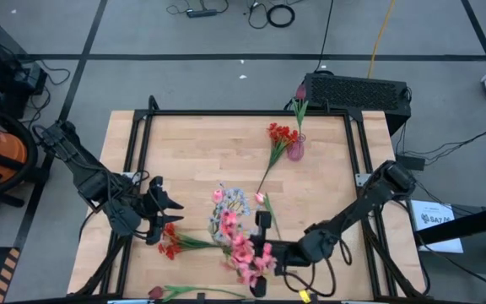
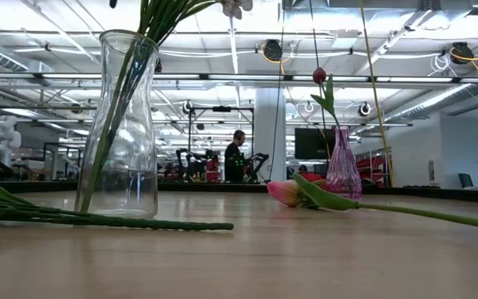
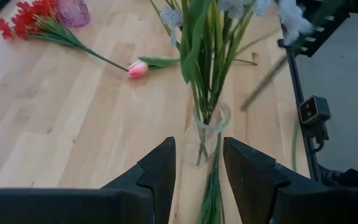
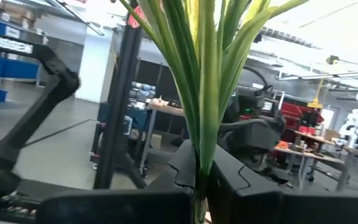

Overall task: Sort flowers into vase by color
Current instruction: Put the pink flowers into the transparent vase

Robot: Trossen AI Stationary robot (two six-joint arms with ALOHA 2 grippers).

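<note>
Left gripper [image 1: 165,215] hovers above the desk [image 1: 192,152] near its left edge, jaws partly open with nothing between them, facing the clear glass vase [image 3: 207,134]. Just beside it, a red spray [image 1: 170,241] lies flat near the front edge; a dark red bud [image 1: 156,292] lies at the front edge itself. The clear vase stands upright in the front centre, holding green stems with pale blue and pink blossoms [image 1: 236,221]. A single pink bud [image 1: 260,198] lies on the desk beside it. Right gripper [image 1: 264,257] is at the front centre, jaws clamped on a bunch of pink flowers [image 1: 251,262] by their stems. A second red spray [image 1: 278,139] lies toward the back edge, touching a pink vase [image 1: 295,150] that holds one dark bud [image 1: 300,91].
</note>
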